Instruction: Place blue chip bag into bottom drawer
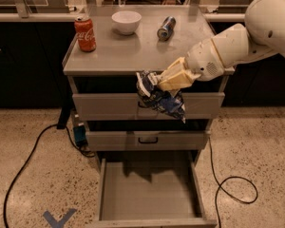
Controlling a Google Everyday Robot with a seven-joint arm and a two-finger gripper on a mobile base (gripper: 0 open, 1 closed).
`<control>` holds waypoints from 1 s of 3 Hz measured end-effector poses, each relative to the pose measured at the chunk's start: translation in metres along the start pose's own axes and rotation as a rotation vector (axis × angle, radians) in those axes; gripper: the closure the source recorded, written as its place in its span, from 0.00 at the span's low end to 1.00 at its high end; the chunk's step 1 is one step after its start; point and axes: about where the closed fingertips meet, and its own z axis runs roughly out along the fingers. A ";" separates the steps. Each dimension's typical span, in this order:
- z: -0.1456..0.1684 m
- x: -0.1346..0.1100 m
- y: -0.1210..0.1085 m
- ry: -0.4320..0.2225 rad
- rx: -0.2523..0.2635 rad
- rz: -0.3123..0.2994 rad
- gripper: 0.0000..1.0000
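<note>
My gripper (157,83) is shut on the blue chip bag (160,99), a crumpled dark blue foil bag with white patches. The bag hangs from the cream fingers (173,79) in front of the top drawer's face, just below the cabinet top's front edge. The bottom drawer (149,194) is pulled out open below, a wide shallow grey tray with a bare floor. The bag is well above it, about over its middle. My white arm reaches in from the upper right.
On the cabinet top (128,56) stand a red soda can (85,33), a white bowl (126,22) and a blue-silver can lying down (166,28). Two shut drawers (147,139) sit above the open one. Black cables (230,189) trail on the speckled floor on both sides.
</note>
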 end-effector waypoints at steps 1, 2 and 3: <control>0.007 0.005 0.005 -0.013 -0.002 0.012 1.00; 0.019 0.016 0.026 -0.028 0.033 -0.011 1.00; 0.042 0.052 0.048 -0.018 0.079 0.034 1.00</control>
